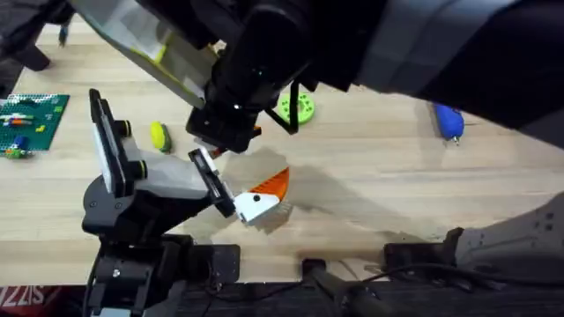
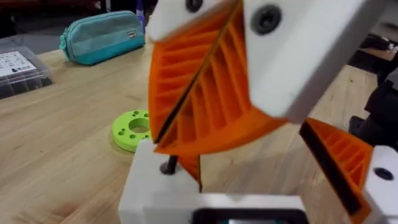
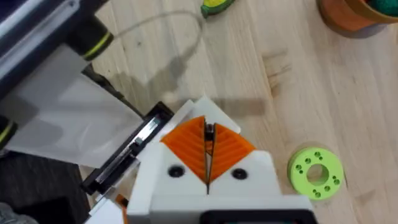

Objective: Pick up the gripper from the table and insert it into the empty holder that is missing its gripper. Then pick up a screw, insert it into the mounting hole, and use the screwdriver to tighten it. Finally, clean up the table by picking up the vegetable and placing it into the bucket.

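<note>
The right gripper (image 3: 206, 146) is squeezing its ribbed orange pads (image 3: 230, 149) fully together on what looks like a small dark screw (image 2: 169, 165), whose tip is meeting the holder (image 2: 149, 186), a smooth white plastic block at the lower left of the left wrist view. The left gripper (image 2: 249, 183) is standing wide apart, gripping nothing. The screw is probably light, stiff, slick metal and apt to tilt, so pinching near its head is looking wisest
</note>
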You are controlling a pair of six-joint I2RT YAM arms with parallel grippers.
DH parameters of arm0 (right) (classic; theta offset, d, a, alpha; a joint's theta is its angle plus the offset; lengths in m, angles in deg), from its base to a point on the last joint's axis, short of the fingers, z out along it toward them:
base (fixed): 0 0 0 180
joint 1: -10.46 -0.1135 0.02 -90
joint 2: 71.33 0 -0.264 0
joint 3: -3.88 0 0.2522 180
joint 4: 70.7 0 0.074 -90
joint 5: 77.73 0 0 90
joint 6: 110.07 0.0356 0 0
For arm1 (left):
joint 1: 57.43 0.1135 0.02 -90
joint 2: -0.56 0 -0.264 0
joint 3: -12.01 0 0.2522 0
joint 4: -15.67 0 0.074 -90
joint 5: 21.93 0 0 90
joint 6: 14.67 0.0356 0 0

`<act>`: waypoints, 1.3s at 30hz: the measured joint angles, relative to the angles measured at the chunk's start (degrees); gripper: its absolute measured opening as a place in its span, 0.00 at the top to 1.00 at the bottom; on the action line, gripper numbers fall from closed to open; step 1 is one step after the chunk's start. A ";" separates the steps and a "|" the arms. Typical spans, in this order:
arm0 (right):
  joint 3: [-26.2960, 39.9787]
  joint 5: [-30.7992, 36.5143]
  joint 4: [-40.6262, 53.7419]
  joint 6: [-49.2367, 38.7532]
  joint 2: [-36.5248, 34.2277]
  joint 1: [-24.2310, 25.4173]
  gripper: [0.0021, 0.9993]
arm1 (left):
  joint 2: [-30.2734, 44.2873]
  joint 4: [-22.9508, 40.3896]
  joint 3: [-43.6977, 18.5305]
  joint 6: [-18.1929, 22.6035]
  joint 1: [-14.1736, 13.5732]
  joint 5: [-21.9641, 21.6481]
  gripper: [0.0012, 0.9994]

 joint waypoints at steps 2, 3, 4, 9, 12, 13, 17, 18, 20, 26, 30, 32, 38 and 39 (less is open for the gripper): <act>0.00 0.00 0.00 0.02 0.00 0.00 1.00 | 0.00 -0.02 0.00 0.00 0.00 0.00 0.01; 0.00 0.00 0.00 0.02 0.00 0.00 1.00 | 0.00 -0.02 0.00 0.02 0.00 0.00 0.01; 0.00 0.00 0.00 0.02 0.00 0.00 1.00 | 0.00 -0.02 0.00 0.02 0.00 0.00 0.01; 0.00 0.00 0.00 0.02 0.00 0.00 1.00 | 0.00 -0.02 0.00 0.00 0.00 0.00 0.01; 0.00 0.00 0.04 0.02 0.00 0.00 1.00 | 0.00 -0.02 0.00 0.00 0.00 0.00 0.01; 0.00 0.00 0.04 0.02 0.00 0.00 1.00 | 0.00 -0.02 0.00 0.00 0.00 0.00 0.01; 0.00 0.00 0.04 0.00 -0.03 0.00 1.00 | 0.02 -0.02 0.00 0.00 0.00 0.00 0.01; 0.00 0.00 0.07 0.01 -0.08 0.00 1.00 | 0.00 -0.02 0.00 0.01 0.00 0.00 0.01; 0.00 0.00 0.11 0.02 -0.33 0.00 1.00 | 0.00 -0.02 0.00 0.00 0.00 0.00 0.01; 0.02 0.20 0.00 0.00 -0.85 0.00 1.00 | 0.00 0.02 0.00 -0.11 0.00 -0.04 0.01; 0.02 0.20 0.00 0.02 -0.85 0.00 1.00 | 0.00 0.02 0.00 -0.09 0.00 -0.04 0.01; 0.02 0.20 0.00 0.00 -0.85 0.00 1.00 | 0.02 0.02 0.02 -0.11 0.00 -0.04 0.01; 0.02 0.17 0.27 0.01 -0.85 0.00 1.00 | 0.02 0.02 0.02 -0.11 0.00 -0.04 0.01; 0.02 0.17 0.46 0.04 -0.85 0.00 1.00 | 0.00 0.02 0.02 -0.11 0.00 -0.06 0.01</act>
